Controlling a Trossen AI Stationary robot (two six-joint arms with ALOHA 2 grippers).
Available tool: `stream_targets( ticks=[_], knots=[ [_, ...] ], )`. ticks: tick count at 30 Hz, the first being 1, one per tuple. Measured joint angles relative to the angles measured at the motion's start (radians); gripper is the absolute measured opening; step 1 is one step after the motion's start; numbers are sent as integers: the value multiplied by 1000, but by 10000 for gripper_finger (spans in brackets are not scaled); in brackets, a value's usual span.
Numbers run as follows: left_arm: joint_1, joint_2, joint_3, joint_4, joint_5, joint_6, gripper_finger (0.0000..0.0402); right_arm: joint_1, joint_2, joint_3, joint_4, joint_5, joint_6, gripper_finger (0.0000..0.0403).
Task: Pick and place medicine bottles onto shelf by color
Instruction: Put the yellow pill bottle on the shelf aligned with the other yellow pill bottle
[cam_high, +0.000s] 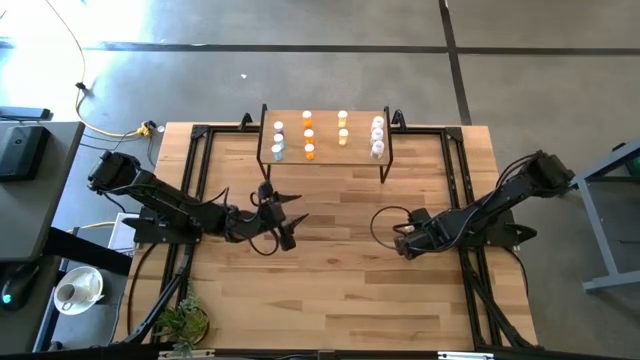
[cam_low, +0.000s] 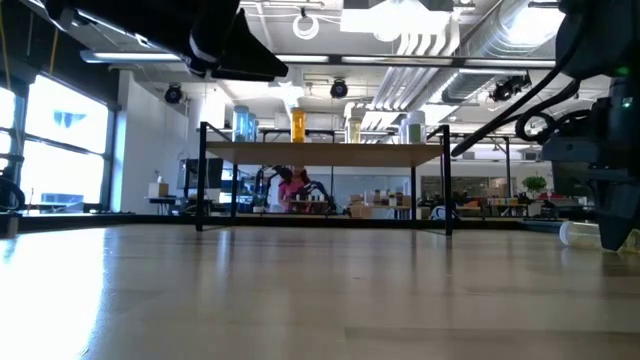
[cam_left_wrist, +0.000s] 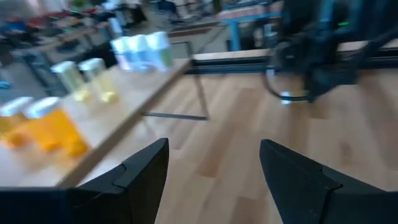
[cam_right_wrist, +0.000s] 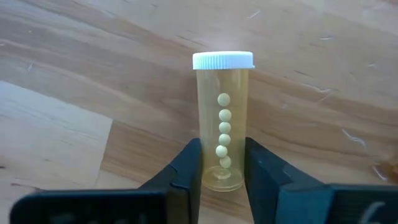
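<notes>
Now your right hand (cam_right_wrist: 222, 171) pinched the yellow bottle (cam_right_wrist: 223, 124) near its base, cap pointing away. Your left hand (cam_left_wrist: 211, 180) hung spread, nearer the shelf (cam_high: 352, 150).

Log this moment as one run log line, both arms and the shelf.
right gripper: shut on yellow bottle lying on table | left gripper: open, empty, near shelf | shelf: bottles in colour columns
</notes>
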Motion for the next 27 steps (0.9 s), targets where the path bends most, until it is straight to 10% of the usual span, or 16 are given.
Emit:
stream_targets(
  ticks=[9,27],
  knots=[
    [66,0,0,15,309,-101,243,-1,3,42,117,131,-156,89],
    [108,0,0,90,490,-183,243,-25,3,46,869,290,-1020,87]
  ],
)
